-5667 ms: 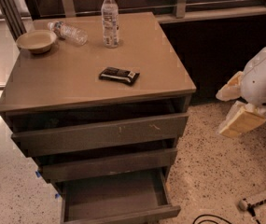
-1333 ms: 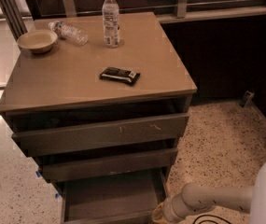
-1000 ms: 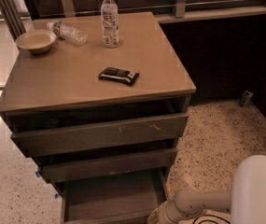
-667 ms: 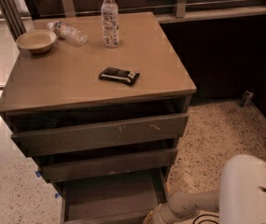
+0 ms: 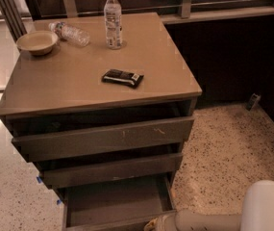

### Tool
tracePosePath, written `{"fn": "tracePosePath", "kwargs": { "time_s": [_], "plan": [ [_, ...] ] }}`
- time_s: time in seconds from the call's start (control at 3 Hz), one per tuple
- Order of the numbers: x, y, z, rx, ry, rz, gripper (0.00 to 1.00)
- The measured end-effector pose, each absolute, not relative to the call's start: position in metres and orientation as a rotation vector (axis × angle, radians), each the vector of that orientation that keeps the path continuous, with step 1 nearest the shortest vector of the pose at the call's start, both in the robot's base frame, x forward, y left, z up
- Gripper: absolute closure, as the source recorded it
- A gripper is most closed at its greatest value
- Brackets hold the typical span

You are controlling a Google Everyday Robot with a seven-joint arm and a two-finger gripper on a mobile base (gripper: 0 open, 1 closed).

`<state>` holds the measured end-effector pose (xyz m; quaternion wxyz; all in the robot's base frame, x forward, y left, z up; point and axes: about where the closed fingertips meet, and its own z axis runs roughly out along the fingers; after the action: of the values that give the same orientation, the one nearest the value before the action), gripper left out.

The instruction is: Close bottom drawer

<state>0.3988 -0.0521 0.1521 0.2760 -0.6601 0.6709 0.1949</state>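
Note:
The bottom drawer [image 5: 112, 203] is the lowest of three dark grey-brown drawers and stands pulled out, its shallow tray empty. Its front panel runs along the bottom edge of the view. My gripper [image 5: 152, 224] is at the drawer's front right corner, at the very bottom of the view, on the end of my white arm [image 5: 208, 220]. The gripper is mostly cut off by the frame edge. The middle drawer [image 5: 112, 170] and the top drawer [image 5: 103, 138] with pale scratches are slightly ajar.
On the cabinet top [image 5: 69, 81] are an upright water bottle [image 5: 112, 19], a bottle lying on its side [image 5: 70, 32], a bowl [image 5: 37, 42] and a dark snack packet [image 5: 122, 77]. Speckled floor [image 5: 223, 153] lies to the right, with a dark counter base [image 5: 223, 57] behind.
My arm has swung down from the right side of the view to the front right corner of the bottom drawer and edged left. The drawer has not visibly moved.

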Motion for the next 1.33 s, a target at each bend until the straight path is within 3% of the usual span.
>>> {"fn": "tracePosePath", "kwargs": {
  "time_s": [0.67,1.33],
  "plan": [
    [0.458,-0.057,0.168,-1.693,1.621,0.312,1.0],
    [0.467,-0.059,0.163,-1.667,1.605,0.235,1.0]
  ]
}}
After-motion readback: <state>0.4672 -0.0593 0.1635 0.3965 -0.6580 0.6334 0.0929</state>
